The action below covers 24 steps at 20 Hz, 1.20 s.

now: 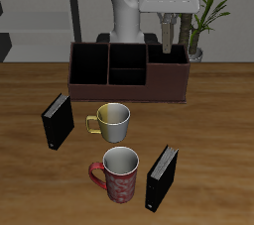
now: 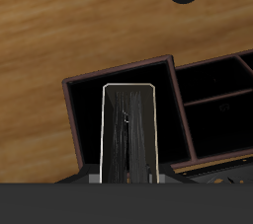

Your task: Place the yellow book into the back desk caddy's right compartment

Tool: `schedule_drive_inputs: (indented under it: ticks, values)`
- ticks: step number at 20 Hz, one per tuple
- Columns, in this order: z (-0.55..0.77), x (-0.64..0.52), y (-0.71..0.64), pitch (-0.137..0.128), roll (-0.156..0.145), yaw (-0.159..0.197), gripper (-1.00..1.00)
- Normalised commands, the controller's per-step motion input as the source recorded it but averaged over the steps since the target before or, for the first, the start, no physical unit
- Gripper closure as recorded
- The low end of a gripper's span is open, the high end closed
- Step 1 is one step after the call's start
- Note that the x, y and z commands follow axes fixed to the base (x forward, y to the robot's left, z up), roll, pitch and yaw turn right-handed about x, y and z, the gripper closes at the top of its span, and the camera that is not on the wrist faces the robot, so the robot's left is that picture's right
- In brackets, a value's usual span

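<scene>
My gripper [image 1: 171, 37] hangs over one end of the back desk caddy [image 1: 129, 91], a long low reddish-brown box with black dividers. It is shut on the yellow book [image 1: 172, 49], which hangs upright with its lower end inside the caddy's walls. In the wrist view the book [image 2: 130, 134] shows end-on as a dark slab with a thin tan outline, between my gripper's [image 2: 130, 177] jaws. It stands within the right compartment [image 2: 87, 119], the wide undivided end section. I cannot tell whether the book touches the compartment floor.
On the table before the caddy stand a yellowish mug [image 1: 113, 120] and a red patterned mug [image 1: 119, 174]. A black book [image 1: 58, 122] and another black book [image 1: 162, 177] stand upright beside them. A potted plant [image 1: 203, 11] is behind the caddy.
</scene>
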Motion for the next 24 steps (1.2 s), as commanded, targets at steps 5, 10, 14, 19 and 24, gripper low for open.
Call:
schedule_drive_inputs:
  ticks: [5,10,14,19,24]
  values:
    - [-0.1,0.07,-0.05,-0.011,-0.009,-0.002,1.0]
    - [-0.19,0.12,-0.03,0.021,-0.008,-0.024,1.0]
    - [-0.1,0.05,0.03,0.011,0.004,-0.002,1.0]
    - [-0.11,0.06,-0.01,0.013,0.003,-0.002,1.0]
    - [-0.23,0.04,0.04,0.031,0.012,0.005,1.0]
